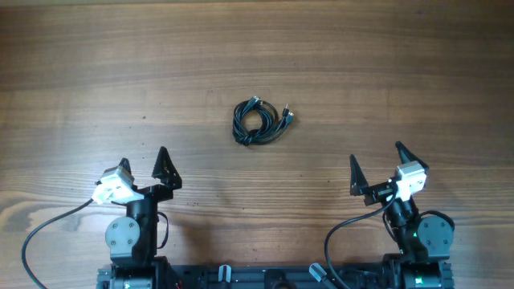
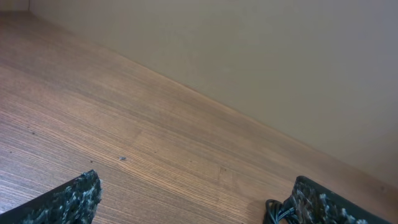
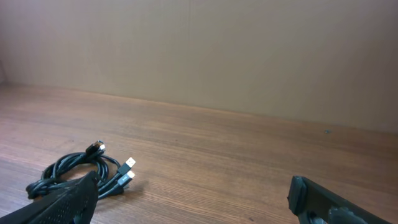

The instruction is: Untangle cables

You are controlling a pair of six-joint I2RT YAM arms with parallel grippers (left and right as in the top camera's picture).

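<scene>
We see our left tool [image 1: 143, 156] with fingers wide apart and empty, our right tool [image 1: 375, 152] spread the same, the cables [image 1: 259, 122] coiled in one bundle ahead and between both tools, well apart from each, on the wooden tabletop [image 1: 80, 72]

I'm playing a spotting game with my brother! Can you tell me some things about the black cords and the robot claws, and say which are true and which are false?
1. The thin black cords with metal-tipped plugs lie coiled together in one bundle on the brown wooden table. True.
2. The left claw is gripping the cords. False: it is open, holds nothing and is well apart from them.
3. The right claw is open. True.
4. The cords lie right beside the right arm's base. False: they lie out on the middle of the table, beyond both claws.
</scene>
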